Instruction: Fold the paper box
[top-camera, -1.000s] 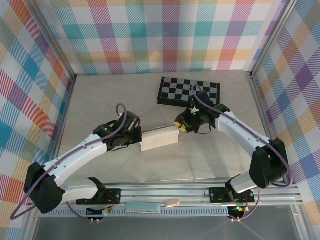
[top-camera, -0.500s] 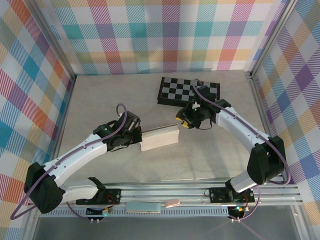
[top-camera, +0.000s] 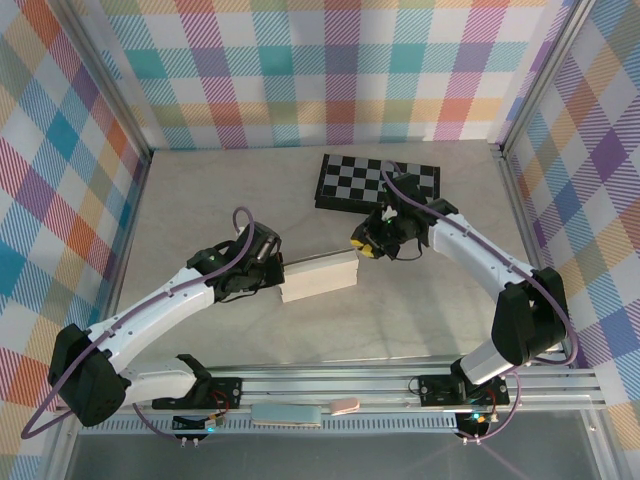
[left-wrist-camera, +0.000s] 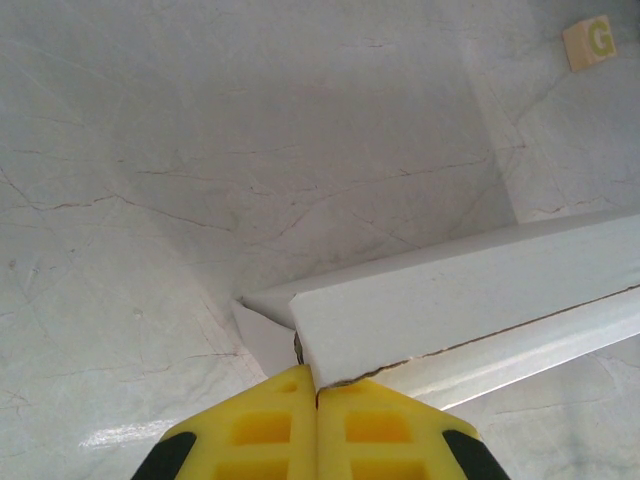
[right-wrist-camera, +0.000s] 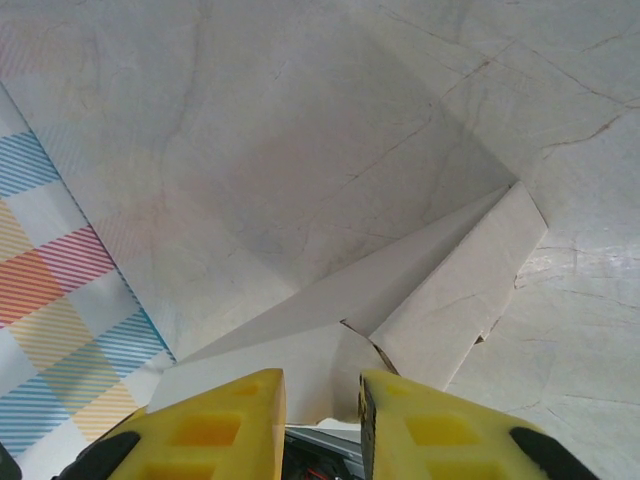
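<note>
Paper box (top-camera: 320, 277) mid-table (top-camera: 200, 200), pinched at its 9 o'clock end.
Left gripper (top-camera: 280, 267) is closed tight on that edge. Its wrist view shows the pinch up close, with a small G tile (left-wrist-camera: 587, 42) at 1 o'clock. Right gripper (top-camera: 360, 249) hangs a little open by the box's 2 o'clock corner, holding nothing.

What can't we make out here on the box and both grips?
- Top view: paper box left end hidden under the left gripper; flaps too small to read.
- Left wrist view: box's far end cut off by the right edge; pinched part behind the fingers.
- Right wrist view: whether the right gripper touches the box; the bottom edge cuts that off.
</note>
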